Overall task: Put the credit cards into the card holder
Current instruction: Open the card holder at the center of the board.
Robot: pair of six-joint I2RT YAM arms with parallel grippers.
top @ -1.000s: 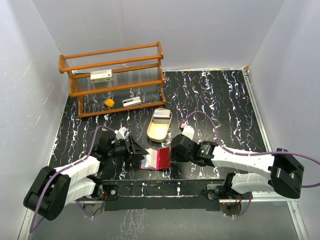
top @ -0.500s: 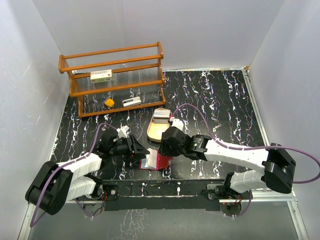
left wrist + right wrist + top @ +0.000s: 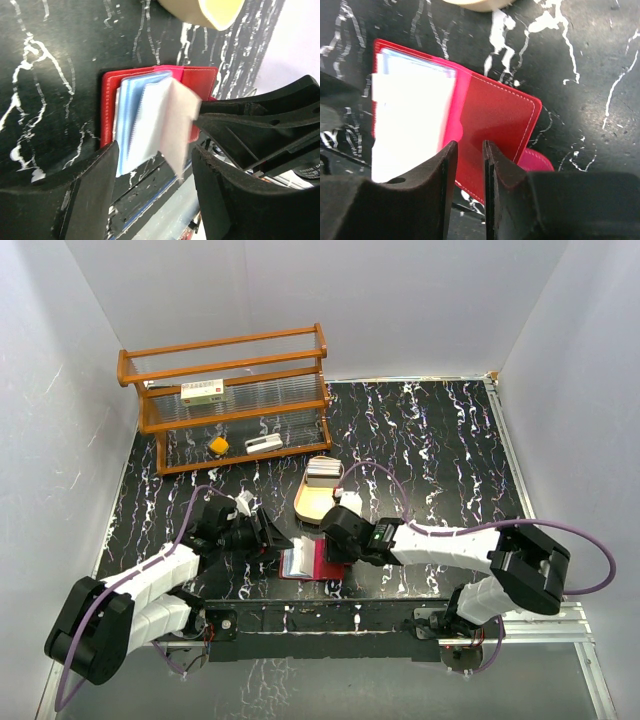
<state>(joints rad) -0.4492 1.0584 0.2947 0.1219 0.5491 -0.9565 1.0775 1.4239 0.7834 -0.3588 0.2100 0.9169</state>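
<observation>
Red card holder (image 3: pixel 322 560) lies open, pale blue pockets fanned between spread fingers of left gripper (image 3: pixel 155 152); right gripper (image 3: pixel 469 150) narrowly parted over its flap, grip unclear

White arms (image 3: pixel 150 580), black joints (image 3: pixel 95 625), purple cables (image 3: pixel 609 562)

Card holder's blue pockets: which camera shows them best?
The left wrist view: the card holder lies open, its pale blue pockets fanned out. The right wrist view shows mainly the red cover, the pockets glared white. The top view shows it tiny.
</observation>
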